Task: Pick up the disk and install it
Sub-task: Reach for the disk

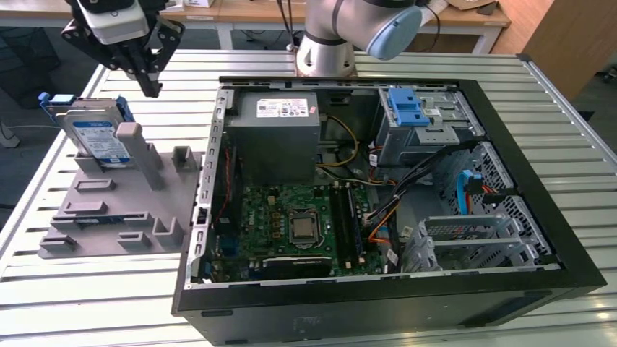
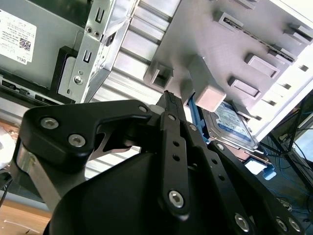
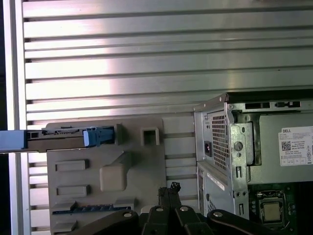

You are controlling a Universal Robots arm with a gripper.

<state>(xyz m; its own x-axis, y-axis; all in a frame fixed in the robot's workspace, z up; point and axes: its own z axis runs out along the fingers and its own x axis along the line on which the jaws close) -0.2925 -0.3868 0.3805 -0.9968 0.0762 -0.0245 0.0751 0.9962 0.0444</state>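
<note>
The disk [image 1: 98, 137] is a silver drive with a white-and-blue label in a blue carrier. It stands on edge in a slot of the grey holder [image 1: 115, 213] at the exterior view's left. My gripper [image 1: 150, 88] hangs above the holder, a little behind the disk and to its right in the exterior view, apart from it. Its black fingers are shut together with nothing between them. In the second wrist view the gripper [image 2: 168, 98] points toward the holder, with the disk [image 2: 234, 125] beyond it. The first wrist view shows the disk [image 3: 68, 139] edge-on and the gripper [image 3: 169, 189].
An open computer case [image 1: 501, 108] lies on the slatted metal table [image 1: 579, 144]. Inside are a grey power supply box [image 1: 279, 126], a motherboard [image 1: 299, 224], loose cables and a drive cage with a blue handle [image 1: 409, 108]. The arm's base [image 1: 326, 50] stands behind the case.
</note>
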